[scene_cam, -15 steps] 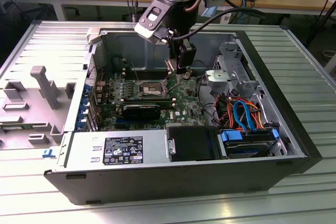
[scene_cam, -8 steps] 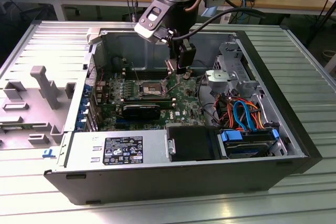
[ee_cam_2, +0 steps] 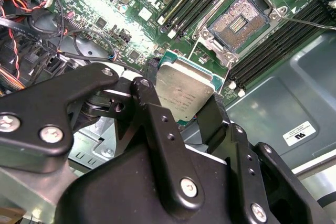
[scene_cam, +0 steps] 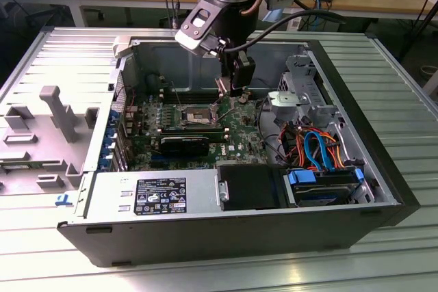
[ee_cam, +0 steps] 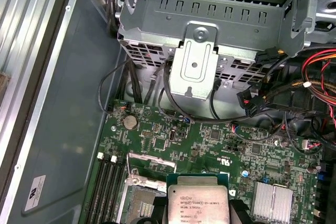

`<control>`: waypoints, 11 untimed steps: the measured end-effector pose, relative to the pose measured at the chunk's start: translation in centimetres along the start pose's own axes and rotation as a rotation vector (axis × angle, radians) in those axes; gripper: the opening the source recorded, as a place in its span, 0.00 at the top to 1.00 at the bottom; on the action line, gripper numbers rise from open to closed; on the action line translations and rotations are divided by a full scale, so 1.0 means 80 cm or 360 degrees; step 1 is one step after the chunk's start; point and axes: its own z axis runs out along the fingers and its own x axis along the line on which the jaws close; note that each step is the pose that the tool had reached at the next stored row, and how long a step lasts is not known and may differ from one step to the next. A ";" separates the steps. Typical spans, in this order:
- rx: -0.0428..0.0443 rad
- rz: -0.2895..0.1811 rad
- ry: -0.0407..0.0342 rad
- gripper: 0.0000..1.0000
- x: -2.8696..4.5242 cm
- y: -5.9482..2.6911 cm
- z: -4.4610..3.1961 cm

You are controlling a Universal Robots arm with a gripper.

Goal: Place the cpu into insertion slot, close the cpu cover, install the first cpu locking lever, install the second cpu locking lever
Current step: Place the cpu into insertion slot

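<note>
Gripper (ee_cam_2: 181, 100) clamped on the cpu (ee_cam_2: 185, 90), 2 fingers (ee_cam_2: 212, 116) pinching opposite edges, which leaves the silvery face clear and the underside turned toward the green board (ee_cam: 210, 145). Chip hangs in the air, near but apart from the insertion slot (ee_cam_2: 239, 23). Slot lies uncovered with its dark centre bare, likely readied to take the chip; cpu not yet seated

Your cpu (ee_cam_2: 185, 92), silvery-faced with a green edge, is held clear of the board (ee_cam_2: 131, 9), near the insertion slot (ee_cam_2: 239, 23), whose dark pin field lies bare.
</note>
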 end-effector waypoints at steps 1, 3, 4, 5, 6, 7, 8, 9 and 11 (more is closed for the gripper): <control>0.0000 0.0000 0.0000 0.45 0.0000 0.000 0.0000; 0.0000 0.0002 0.0000 0.45 0.0000 0.000 0.0001; 0.0000 0.0003 0.0000 0.45 0.0000 0.000 0.0001; 0.0000 0.0004 0.0000 0.45 0.0000 0.000 0.0001; 0.0000 0.0005 0.0000 0.45 0.0000 0.000 0.0001; 0.0000 0.0006 0.0000 0.45 0.0000 0.000 0.0001; 0.0000 0.0007 -0.0001 0.45 0.0000 0.000 0.0001; 0.0000 0.0008 -0.0001 0.45 0.0000 0.000 0.0001; 0.0000 0.0010 -0.0001 0.45 0.0000 0.000 0.0001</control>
